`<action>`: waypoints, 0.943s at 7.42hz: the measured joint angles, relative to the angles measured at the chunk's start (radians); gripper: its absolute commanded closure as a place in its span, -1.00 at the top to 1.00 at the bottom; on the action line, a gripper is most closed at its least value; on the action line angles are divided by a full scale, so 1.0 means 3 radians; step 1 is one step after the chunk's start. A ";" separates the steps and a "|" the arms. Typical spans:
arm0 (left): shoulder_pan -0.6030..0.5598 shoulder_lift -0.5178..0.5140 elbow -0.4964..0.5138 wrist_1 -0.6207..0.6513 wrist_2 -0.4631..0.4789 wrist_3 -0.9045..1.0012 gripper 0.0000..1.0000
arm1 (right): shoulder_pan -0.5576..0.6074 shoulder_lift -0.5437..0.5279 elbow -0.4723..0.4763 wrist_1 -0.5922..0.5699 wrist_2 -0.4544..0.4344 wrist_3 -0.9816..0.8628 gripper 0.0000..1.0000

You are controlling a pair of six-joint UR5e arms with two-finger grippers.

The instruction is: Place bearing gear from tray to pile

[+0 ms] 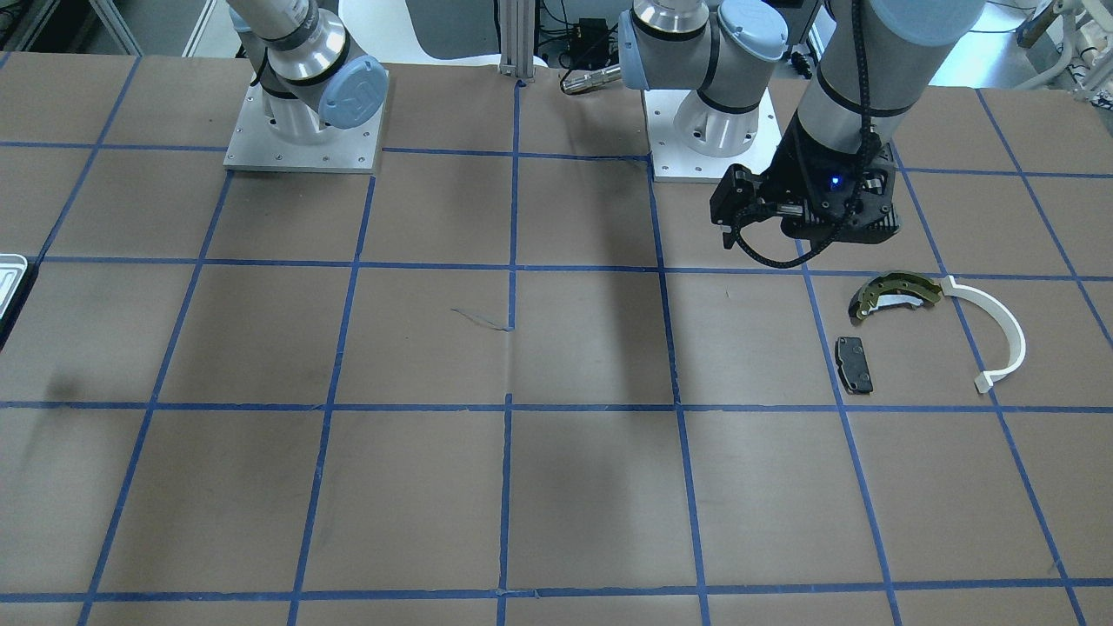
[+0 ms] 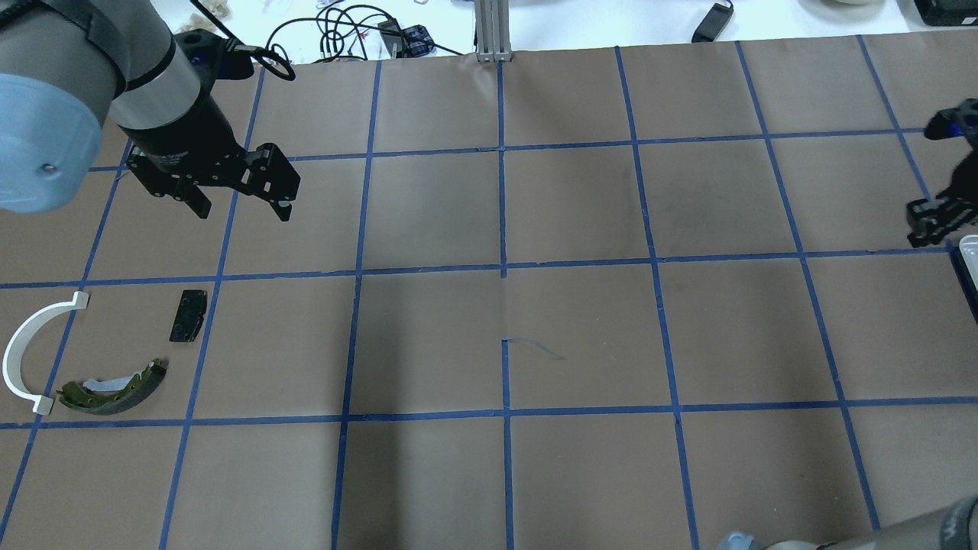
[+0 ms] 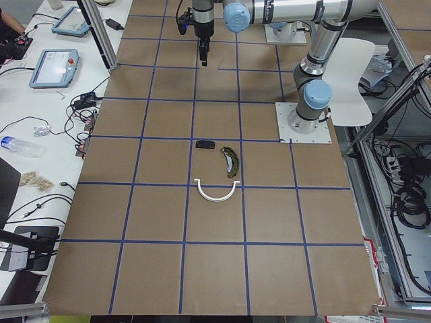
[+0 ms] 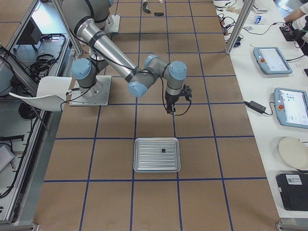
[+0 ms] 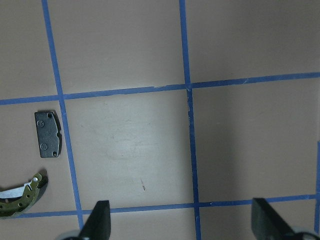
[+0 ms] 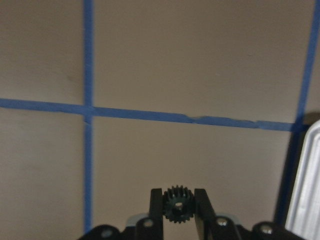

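Table [image 1: 417, 504] of brown paper, blue tape grid [image 1: 511, 268]

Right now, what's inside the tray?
One small dark thing lies on the tray's ribbed floor, too small to name. Nothing covers the tray from the right side; other views show only its edge. The right gripper holds a small gear outside it.

Only legible mark is the raised logo on the light-blue round joint cap [image 1: 352, 91], upper left in the front-facing view. A capital "R" reads clearly, the rest of the mark doesn't. The lit screens of the grey handheld pendants [image 4: 273, 60] show print too small to read. Same for the white label on the flat black box [image 4: 291, 191]. No other text or numbers readable.
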 measured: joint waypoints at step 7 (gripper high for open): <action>0.0000 -0.0019 -0.0001 0.0006 -0.0005 0.0003 1.00 | 0.2875 0.0576 -0.0119 -0.0661 0.0266 0.3430 -0.85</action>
